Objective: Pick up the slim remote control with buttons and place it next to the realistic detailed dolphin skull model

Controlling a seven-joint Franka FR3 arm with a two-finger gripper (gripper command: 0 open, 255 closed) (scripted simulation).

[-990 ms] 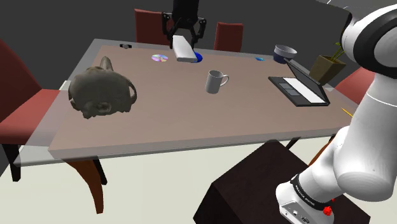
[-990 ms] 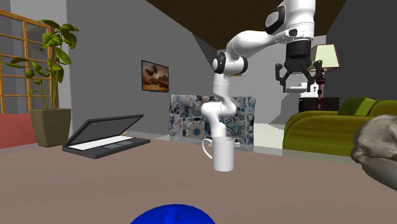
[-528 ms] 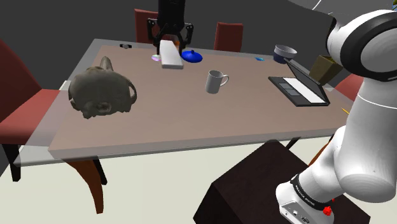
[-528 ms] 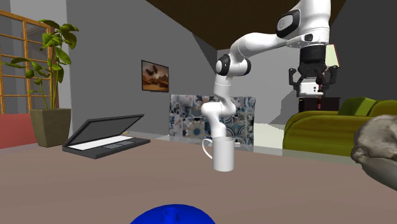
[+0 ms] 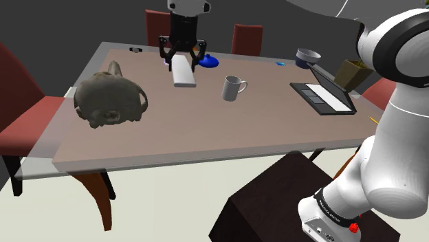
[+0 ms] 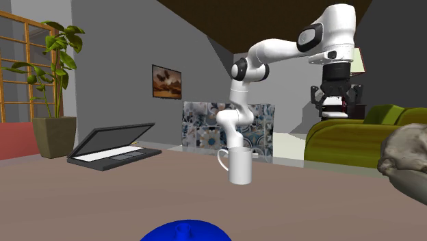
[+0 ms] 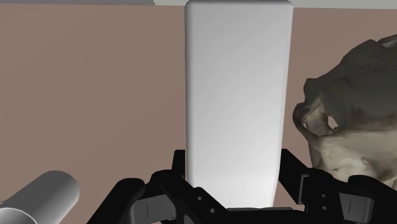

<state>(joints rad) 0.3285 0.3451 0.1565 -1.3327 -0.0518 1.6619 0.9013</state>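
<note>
brown table (image 5: 240,130) underneath; gripper (image 5: 181,63) clasps plain white remote (image 7: 236,95), its near end hidden; skull (image 7: 356,127) partly cropped.

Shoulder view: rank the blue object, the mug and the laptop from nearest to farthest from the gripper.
1. the blue object, beside the gripper holding the white remote.
2. the mug, mid-table.
3. the laptop, at the shoulder view's right.

The brown table (image 5: 206,130) carries several things. In the shoulder view, the grey-brown skull (image 5: 110,102) lies to the left of the gripper (image 5: 181,62), nearer the camera. A blue rounded thing (image 5: 208,62) sits just beside the gripper on the right. The white mug (image 5: 232,88) stands further right, and the open laptop (image 5: 323,93) is well apart.
</note>
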